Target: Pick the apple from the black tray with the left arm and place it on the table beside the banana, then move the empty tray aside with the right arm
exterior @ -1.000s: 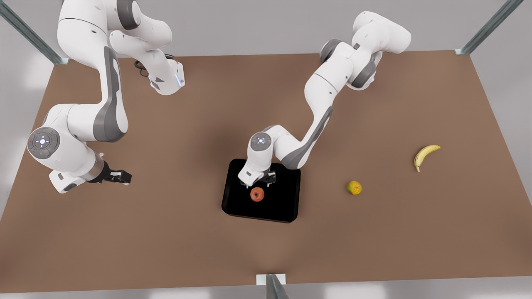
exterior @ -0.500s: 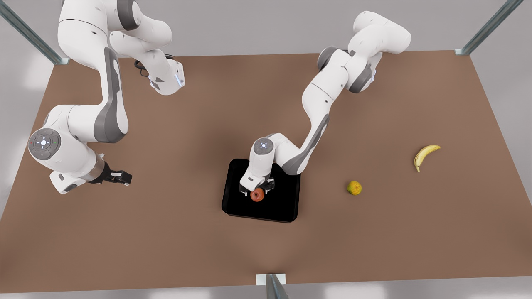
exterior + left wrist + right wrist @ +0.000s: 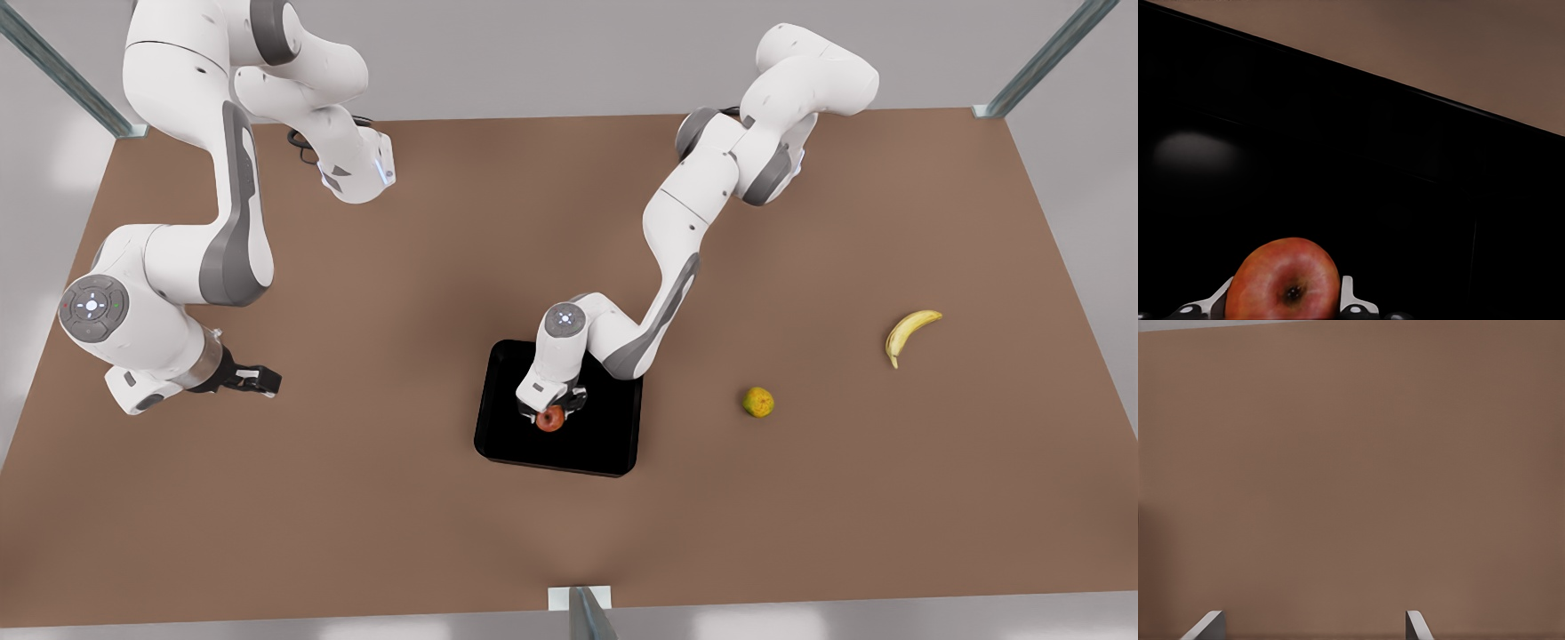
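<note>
One apple (image 3: pixel 550 419) on the black tray (image 3: pixel 498 436), left gripper (image 3: pixel 553 411) straddling it; right gripper (image 3: pixel 258 380) well aside, waiting. One banana (image 3: pixel 910 332), one yellow-green fruit (image 3: pixel 757 402), far off. Left wrist: fingers (image 3: pixel 1350 301) flanking apple (image 3: pixel 1283 280), grip unconfirmed. Right wrist: fingertips (image 3: pixel 1417 625) spread over table (image 3: pixel 1351 473). Nothing placed yet.

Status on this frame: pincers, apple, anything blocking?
Left pincer astride apple on black tray, fingers flanking it. Right pincer open, waiting at front view's left. Nothing blocking.
</note>
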Motion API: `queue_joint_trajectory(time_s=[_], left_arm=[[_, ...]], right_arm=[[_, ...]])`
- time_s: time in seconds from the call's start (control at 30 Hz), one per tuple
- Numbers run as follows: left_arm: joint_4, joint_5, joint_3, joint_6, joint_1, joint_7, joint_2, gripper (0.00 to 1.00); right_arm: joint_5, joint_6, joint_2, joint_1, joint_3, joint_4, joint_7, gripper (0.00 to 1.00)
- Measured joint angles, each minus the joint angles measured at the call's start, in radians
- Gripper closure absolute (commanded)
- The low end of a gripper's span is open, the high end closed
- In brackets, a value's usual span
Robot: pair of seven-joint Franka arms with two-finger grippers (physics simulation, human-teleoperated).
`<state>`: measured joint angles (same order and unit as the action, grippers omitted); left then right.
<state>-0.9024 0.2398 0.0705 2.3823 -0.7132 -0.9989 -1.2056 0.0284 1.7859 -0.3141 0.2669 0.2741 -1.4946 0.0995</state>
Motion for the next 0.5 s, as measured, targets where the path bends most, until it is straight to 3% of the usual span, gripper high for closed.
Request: queue_joint_trajectory(time_s=[0.17,0.3,0.5], left_arm=[[-0.002,0.0,0.006,-0.072,-0.014,0.007,0.039,0.28],[-0.002,-0.022,0.043,-0.256,0.027,0.011,0.206,0.28],[-0.004,-0.064,0.075,-0.457,0.398,0.056,0.243,0.27]], right_arm=[[0.0,0.0,0.0,0.0,0.0,0.0,0.0,0.0],[0.003,-0.006,-0.001,0.004,-0.016,0.029,0.002,0.0],[0.002,-0.056,0.0,0.019,-0.238,0.071,0.076,0.0]])
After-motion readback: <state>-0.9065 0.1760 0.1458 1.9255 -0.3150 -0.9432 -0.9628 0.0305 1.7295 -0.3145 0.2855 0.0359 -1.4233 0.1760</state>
